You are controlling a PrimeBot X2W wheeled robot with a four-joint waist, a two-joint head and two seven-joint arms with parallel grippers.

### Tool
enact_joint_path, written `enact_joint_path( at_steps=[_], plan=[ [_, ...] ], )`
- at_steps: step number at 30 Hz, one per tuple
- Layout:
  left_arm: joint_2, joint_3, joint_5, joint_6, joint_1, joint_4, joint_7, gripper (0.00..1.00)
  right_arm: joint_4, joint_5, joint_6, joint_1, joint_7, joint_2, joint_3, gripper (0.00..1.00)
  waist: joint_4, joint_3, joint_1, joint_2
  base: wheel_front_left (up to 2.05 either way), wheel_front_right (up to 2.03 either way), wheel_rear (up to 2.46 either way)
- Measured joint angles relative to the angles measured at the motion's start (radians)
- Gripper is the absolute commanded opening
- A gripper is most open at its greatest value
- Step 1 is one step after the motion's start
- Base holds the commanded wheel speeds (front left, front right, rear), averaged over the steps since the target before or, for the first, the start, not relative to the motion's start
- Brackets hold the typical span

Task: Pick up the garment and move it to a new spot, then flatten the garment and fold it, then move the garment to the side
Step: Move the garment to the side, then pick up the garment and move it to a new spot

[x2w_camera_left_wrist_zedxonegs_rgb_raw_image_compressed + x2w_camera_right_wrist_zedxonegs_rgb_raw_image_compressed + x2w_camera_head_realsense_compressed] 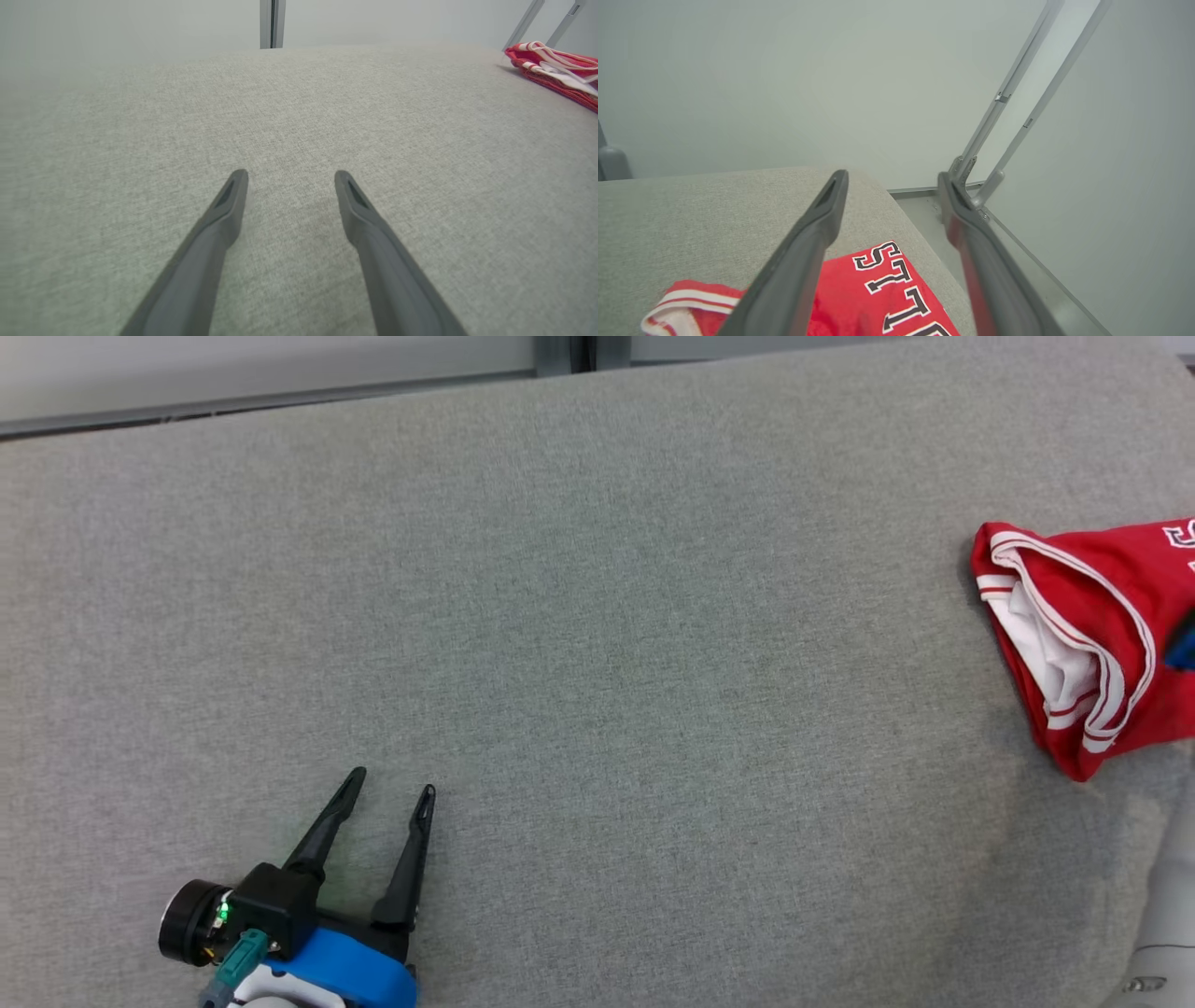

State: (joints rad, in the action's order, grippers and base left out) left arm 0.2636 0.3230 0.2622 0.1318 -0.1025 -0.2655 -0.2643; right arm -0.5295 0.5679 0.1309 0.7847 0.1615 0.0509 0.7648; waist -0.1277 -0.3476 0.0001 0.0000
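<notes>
The red jersey-cloth garment with white trim and black lettering (pixel 1083 644), seemingly folded, lay at the right end of the grey fabric-covered table (pixel 597 616). The right gripper (pixel 892 176) hovered over it, fingers spread and grasping nothing. The left gripper (pixel 392 782), likewise released, sat well apart over bare cloth.

The right gripper (pixel 892 176) spreads two dark fingers wide, empty. Beneath them, a red black-lettered jersey (pixel 887 298) lies near the edge of a grey fabric surface (pixel 691 219).
</notes>
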Motion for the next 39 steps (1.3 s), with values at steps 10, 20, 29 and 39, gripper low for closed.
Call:
enact_joint_path(
  at_steps=[10, 20, 29, 39],
  plan=[
    [-0.053, -0.095, -0.033, 0.0, 0.019, -0.051, 0.0, 1.0, -0.166, -0.332, 0.0, -0.107, 0.1, -0.002, -0.347, 1.0, 0.053, 0.125, -0.0001, 0.0, 0.0, 0.0, 0.0],
    [-0.12, -0.248, -0.085, -0.002, 0.076, -0.113, 0.0, 1.0, -0.093, -0.639, 0.0, -0.411, 0.1, 0.0, -0.624, 1.0, 0.115, 0.229, -0.0002, 0.0001, 0.0, 0.0, 0.0],
    [-0.179, -0.322, -0.128, -0.002, 0.156, -0.127, 0.0, 1.0, -0.044, -0.685, 0.0, -0.603, 0.1, -0.002, -0.708, 1.0, 0.108, 0.324, -0.0003, 0.0, 0.0, 0.0, 0.0],
    [-0.204, -0.338, -0.154, -0.002, 0.18, -0.126, 0.0, 1.0, -0.029, -0.704, 0.0, -0.652, 0.1, -0.002, -0.746, 1.0, 0.102, 0.351, -0.0002, 0.0, 0.0, 0.0, 0.0]
  ],
)
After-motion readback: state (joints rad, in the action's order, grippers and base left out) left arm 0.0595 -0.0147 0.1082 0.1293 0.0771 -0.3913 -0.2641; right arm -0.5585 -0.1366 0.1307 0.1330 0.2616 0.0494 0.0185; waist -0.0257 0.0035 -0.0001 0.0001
